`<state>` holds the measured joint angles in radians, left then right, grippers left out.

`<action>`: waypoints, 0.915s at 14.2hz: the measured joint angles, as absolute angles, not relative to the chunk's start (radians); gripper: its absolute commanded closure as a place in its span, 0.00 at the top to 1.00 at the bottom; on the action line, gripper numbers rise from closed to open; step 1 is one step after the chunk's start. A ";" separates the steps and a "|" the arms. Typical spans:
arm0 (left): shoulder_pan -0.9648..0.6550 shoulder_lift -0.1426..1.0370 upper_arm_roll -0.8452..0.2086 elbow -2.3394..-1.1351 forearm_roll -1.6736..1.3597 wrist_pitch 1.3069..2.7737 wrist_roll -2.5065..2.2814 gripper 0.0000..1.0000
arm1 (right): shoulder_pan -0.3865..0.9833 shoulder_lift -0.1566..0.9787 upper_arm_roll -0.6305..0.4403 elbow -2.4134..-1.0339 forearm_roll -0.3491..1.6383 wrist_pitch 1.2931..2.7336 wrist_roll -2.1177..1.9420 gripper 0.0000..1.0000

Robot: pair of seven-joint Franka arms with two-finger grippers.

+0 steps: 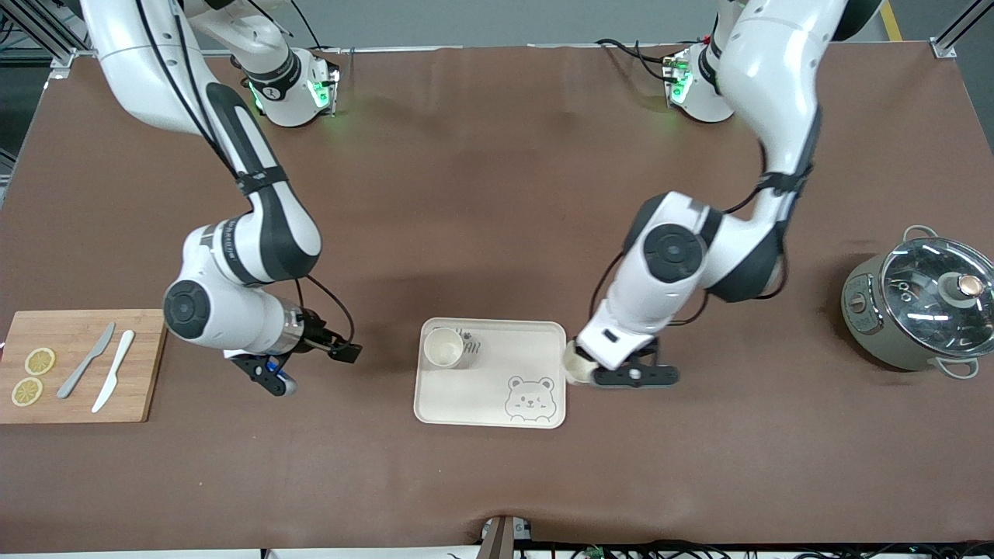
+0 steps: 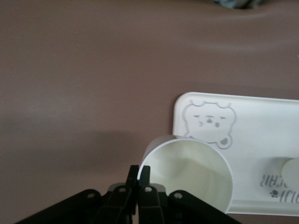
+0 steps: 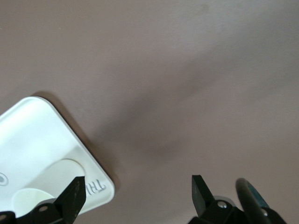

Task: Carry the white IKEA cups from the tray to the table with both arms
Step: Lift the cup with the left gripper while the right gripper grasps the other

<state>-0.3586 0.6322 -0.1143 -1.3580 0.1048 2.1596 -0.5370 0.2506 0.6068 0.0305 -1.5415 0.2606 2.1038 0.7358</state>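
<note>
Right tool (image 3: 135, 191): fingers (image 3: 74, 193) spread wide, empty, over brown surface (image 3: 187, 70). Cream tray (image 3: 32, 140): two rounded corners showing, printed lettering near edge. White cup (image 3: 51, 179) standing on tray, partly hidden.

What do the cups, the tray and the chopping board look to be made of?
The cup on the tray and the cup in the left gripper: matte cream-white, thin even wall, probably plastic, possibly glazed ceramic. The tray: the same smooth cream with a printed bear, likely plastic or melamine. The chopping board: light brown with visible grain, wood or bamboo, unvarnished look.
</note>
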 measured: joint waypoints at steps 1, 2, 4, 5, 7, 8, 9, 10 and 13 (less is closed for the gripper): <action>-0.330 0.602 -0.114 -1.380 0.105 2.146 -0.536 0.00 | 0.266 0.615 0.031 -1.541 0.262 2.127 0.753 1.00; -0.300 0.573 -0.114 -1.405 0.105 2.141 -0.531 0.00 | 0.287 0.623 0.031 -1.541 0.262 2.150 0.771 1.00; -0.240 0.522 -0.115 -1.456 0.106 2.137 -0.504 0.00 | 0.337 0.635 0.031 -1.538 0.262 2.197 0.805 0.99; -0.209 0.499 -0.115 -1.482 0.106 2.136 -0.476 0.00 | 0.357 0.640 0.032 -1.538 0.262 2.214 0.823 0.97; -0.138 0.459 -0.115 -1.541 0.106 2.134 -0.399 0.00 | 0.390 0.653 0.031 -1.531 0.262 2.241 0.863 0.85; -0.100 0.445 -0.116 -1.571 0.106 2.133 -0.352 0.00 | 0.403 0.662 0.031 -1.522 0.262 2.247 0.878 0.81; -0.062 0.437 -0.117 -1.599 0.105 2.133 -0.304 0.00 | 0.412 0.670 0.031 -1.515 0.262 2.248 0.886 0.77; -0.027 0.433 -0.117 -1.625 0.105 2.133 -0.264 0.00 | 0.418 0.678 0.031 -1.510 0.262 2.249 0.893 0.76; 0.048 0.433 -0.119 -1.696 0.105 2.134 -0.193 0.00 | 0.422 0.696 0.031 -1.504 0.263 2.278 0.898 0.73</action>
